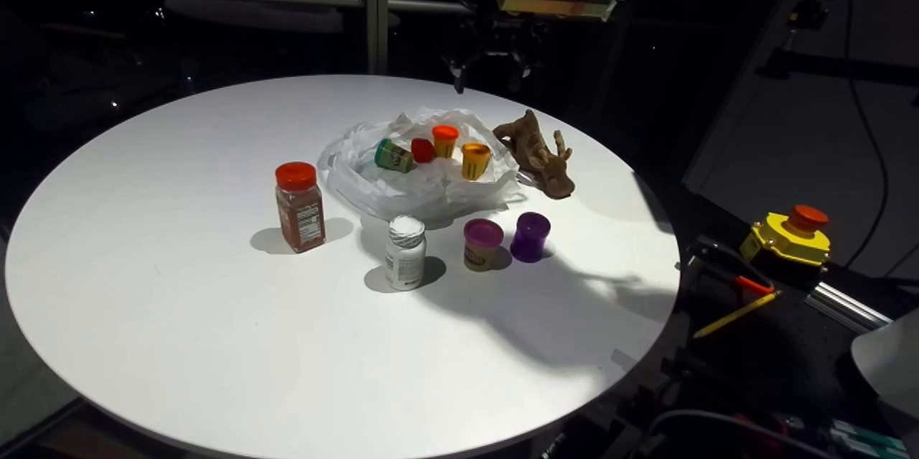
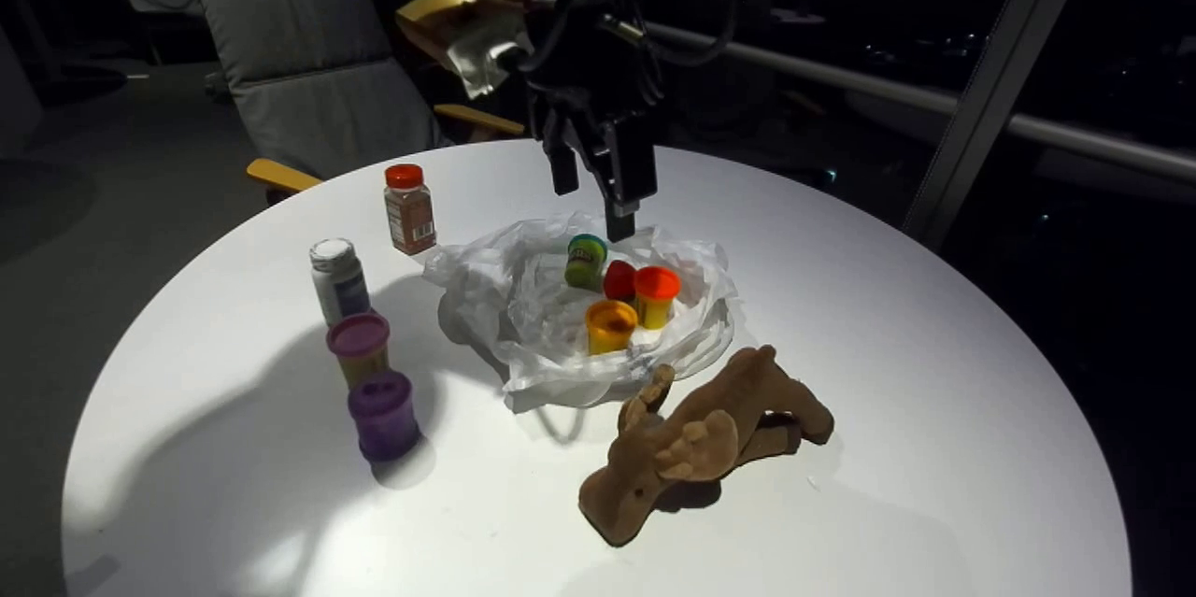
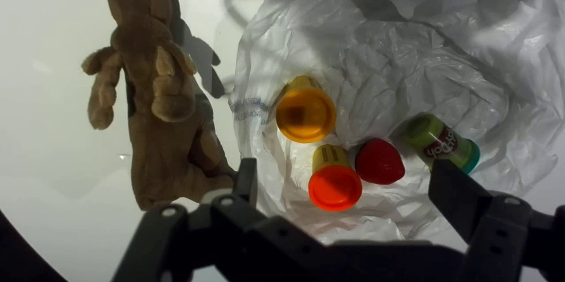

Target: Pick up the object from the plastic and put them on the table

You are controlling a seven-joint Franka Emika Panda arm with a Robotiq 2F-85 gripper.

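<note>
Hanging over the film (image 3: 375, 48), or so we judged in dim light, our gripper (image 2: 592, 204) had its jaws wide. The green tub (image 3: 437, 141), amber-lidded tub (image 3: 306, 114), red-lidded tub (image 3: 335, 185) and red piece (image 3: 380, 161) rested on the film; jar (image 1: 301, 213), bottle (image 1: 406, 258), pink tub (image 1: 482, 245), purple tub (image 1: 530, 238) and figure (image 2: 729, 410), on the table (image 1: 215, 344).

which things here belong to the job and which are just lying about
Job: plastic film, green tub, red piece, orange-topped tub, amber tub, table, jar, bottle, pink-topped tub, purple tub, brown figure

Just around: grey chair, yellow pencil, button box
</note>
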